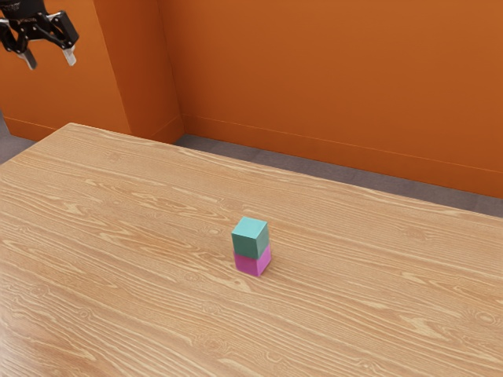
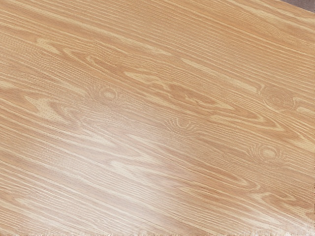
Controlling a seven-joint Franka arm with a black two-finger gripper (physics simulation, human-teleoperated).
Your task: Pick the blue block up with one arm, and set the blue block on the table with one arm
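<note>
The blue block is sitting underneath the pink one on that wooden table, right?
No, the order is the other way round: the exterior view shows the blue block on top of the pink block. The pair is indeed on the wooden table.

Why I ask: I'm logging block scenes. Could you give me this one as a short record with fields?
blue block: greenish blue, stacked on the pink block
pink block: on the table, under the blue block
table: light wood grain
gripper: open, holding nothing, at the exterior view's upper left, away from both blocks
wall: orange, behind the table
task state: blue block not on the table itself
</note>
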